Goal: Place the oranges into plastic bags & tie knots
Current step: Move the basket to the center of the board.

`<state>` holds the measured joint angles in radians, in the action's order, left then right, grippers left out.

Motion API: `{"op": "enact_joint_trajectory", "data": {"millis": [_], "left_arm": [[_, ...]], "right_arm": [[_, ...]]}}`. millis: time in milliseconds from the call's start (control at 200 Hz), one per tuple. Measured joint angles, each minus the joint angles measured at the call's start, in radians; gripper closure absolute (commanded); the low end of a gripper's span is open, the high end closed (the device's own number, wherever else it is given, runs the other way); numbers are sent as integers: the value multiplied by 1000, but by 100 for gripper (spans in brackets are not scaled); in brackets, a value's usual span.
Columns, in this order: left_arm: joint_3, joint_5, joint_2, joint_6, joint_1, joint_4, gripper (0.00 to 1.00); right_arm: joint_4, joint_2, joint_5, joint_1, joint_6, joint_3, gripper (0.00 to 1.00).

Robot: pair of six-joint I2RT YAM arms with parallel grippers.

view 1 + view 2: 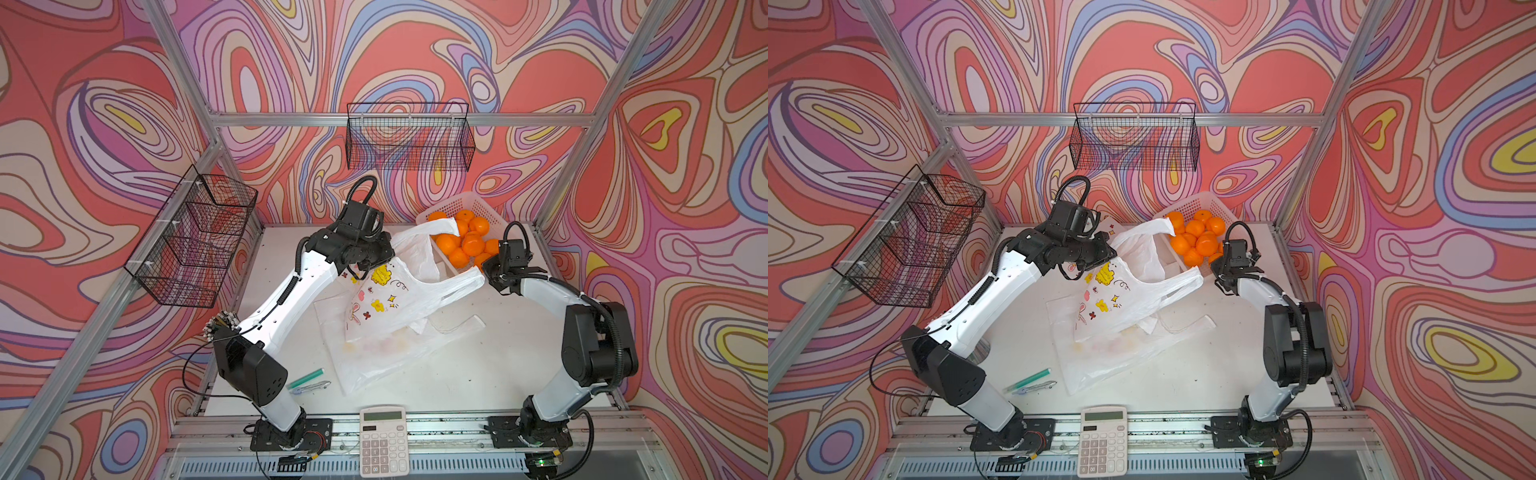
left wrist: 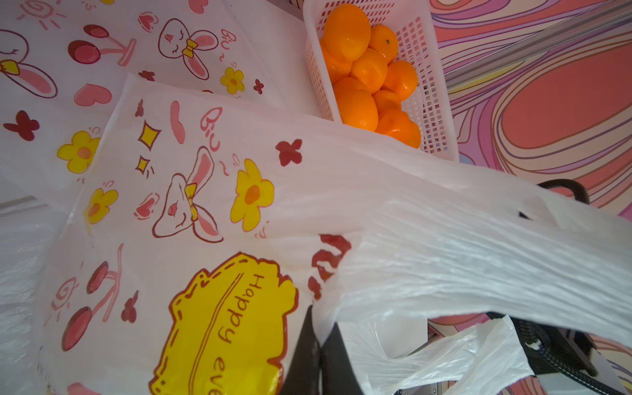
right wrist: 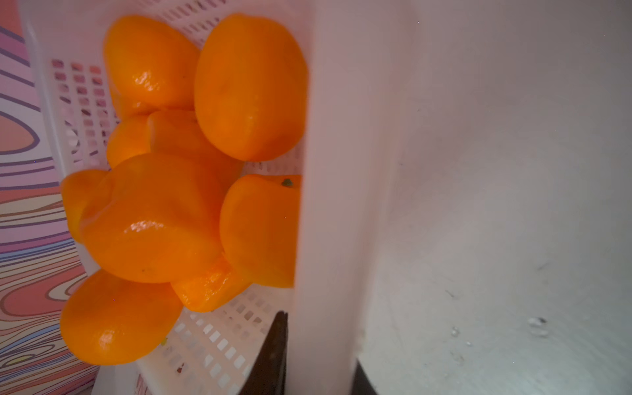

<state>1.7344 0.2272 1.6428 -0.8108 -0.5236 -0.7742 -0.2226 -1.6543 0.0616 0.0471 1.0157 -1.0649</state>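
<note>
Left wrist view: left end effector [image 2: 321, 328] clenched on the bag [image 2: 205, 205], probably flimsy, slippery, best held by its handles [image 2: 478, 256]; right end effector [image 3: 319, 342] grips the basket [image 3: 205, 338].

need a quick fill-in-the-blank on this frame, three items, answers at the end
1. The oranges all lie in the white perforated ___.
2. The left end effector is shut on a printed plastic ___.
3. The white keypad device in front of the table is a ___.

Answers: basket; bag; calculator.
</note>
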Motion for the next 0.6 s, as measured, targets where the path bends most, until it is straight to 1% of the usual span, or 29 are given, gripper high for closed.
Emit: {"op": "enact_joint_trajectory", "data": {"millis": [40, 115, 245, 466, 541, 601], "left_arm": [[-1, -3, 0, 3, 0, 0, 96], [-2, -7, 0, 11, 0, 0, 96], [-6, -9, -2, 22, 0, 0, 96], [-12, -9, -5, 26, 0, 0, 97], [-14, -9, -6, 29, 1, 0, 97], [-14, -8, -6, 29, 2, 0, 97]], "right_arm": [[-6, 33, 5, -8, -14, 26, 83], [-18, 106, 3, -26, -27, 88, 89], [-51, 243, -37, -96, -76, 206, 90], [-132, 447, -40, -219, -126, 338, 91], [-156, 498, -48, -258, -139, 365, 89], [-172, 520, -54, -282, -149, 379, 82]]}}
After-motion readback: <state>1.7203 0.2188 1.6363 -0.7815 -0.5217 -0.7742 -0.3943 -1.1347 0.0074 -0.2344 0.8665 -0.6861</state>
